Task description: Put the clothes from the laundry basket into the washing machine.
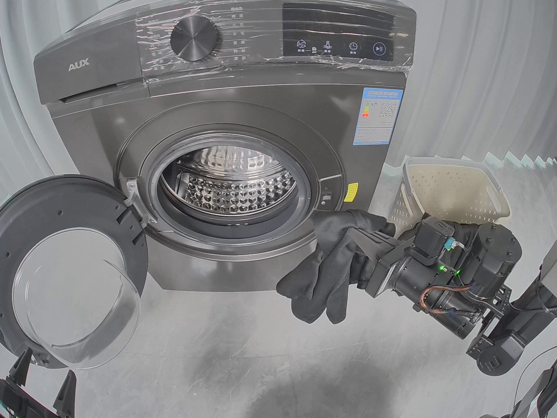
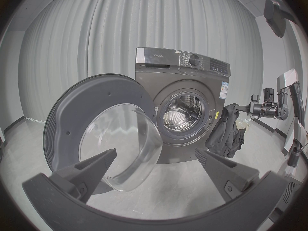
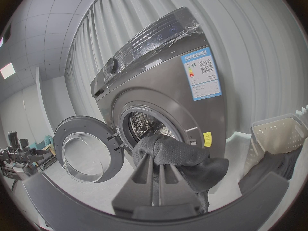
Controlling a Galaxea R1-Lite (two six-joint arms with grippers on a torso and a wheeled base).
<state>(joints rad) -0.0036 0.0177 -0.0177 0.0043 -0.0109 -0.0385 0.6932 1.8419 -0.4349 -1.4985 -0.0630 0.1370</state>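
Observation:
A grey front-loading washing machine (image 1: 232, 82) stands ahead with its round door (image 1: 69, 268) swung open to the left, baring the steel drum (image 1: 232, 184). My right gripper (image 1: 355, 234) is shut on a black garment (image 1: 325, 268) that hangs just right of and below the drum opening, above the floor. The same black garment (image 3: 179, 154) drapes over the closed fingers (image 3: 144, 177) in the right wrist view. The cream laundry basket (image 1: 449, 193) stands to the machine's right with more dark cloth (image 3: 272, 164) in it. My left gripper (image 2: 154, 161) stays low at the left, open, holding nothing.
The open door (image 2: 96, 129) sticks out into the space in front of my left gripper. Bare grey floor (image 1: 232, 349) lies before the machine. A pleated curtain (image 1: 493, 59) closes off the back.

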